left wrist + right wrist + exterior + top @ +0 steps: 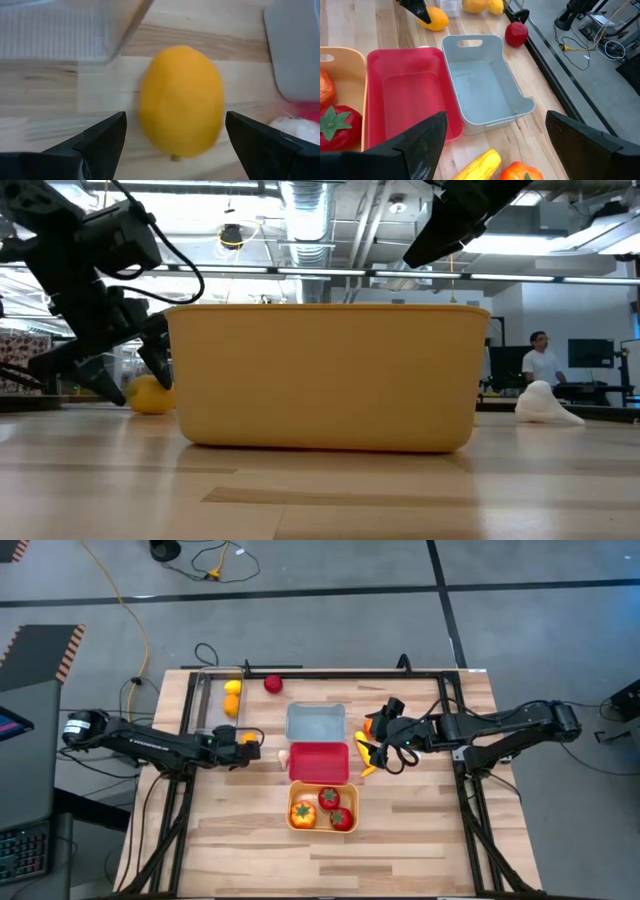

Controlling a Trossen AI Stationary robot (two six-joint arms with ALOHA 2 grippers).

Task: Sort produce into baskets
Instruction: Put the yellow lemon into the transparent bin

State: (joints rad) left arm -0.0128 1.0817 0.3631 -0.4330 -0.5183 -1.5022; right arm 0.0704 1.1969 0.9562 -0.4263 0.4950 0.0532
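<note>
Centrally in the high view, three tubs sit in a touching column on the wooden counter [420,840]: the pale blue-grey tub [316,724] uppermost, the red tub [319,762] in the middle, and the orange tub [322,807] lowest. The orange tub holds two red tomatoes [342,819] and an orange-coloured piece [303,812]. Both other tubs look bare inside in the right wrist view.

The left gripper [250,749] reaches in from the left edge of the frame, to a spot just left of the red tub. Its fingers [102,140] are spread wide, one on each side of an orange lying on the counter, with clear gaps on both sides. A white garlic bulb [284,754] lies between that orange and the red tub.

Up and left, the clear tray [215,700] holds two more yellow and orange fruits [232,696], and a lone red apple [273,684] rests just right of its upper end.

The right gripper [384,745] comes in from the right edge, hovering right of the blue-grey and red tubs. Its fingers [420,142] are wide apart and hold nothing. Below it lie a long yellow piece [477,165] and an orange green-stemmed piece [521,171].
</note>
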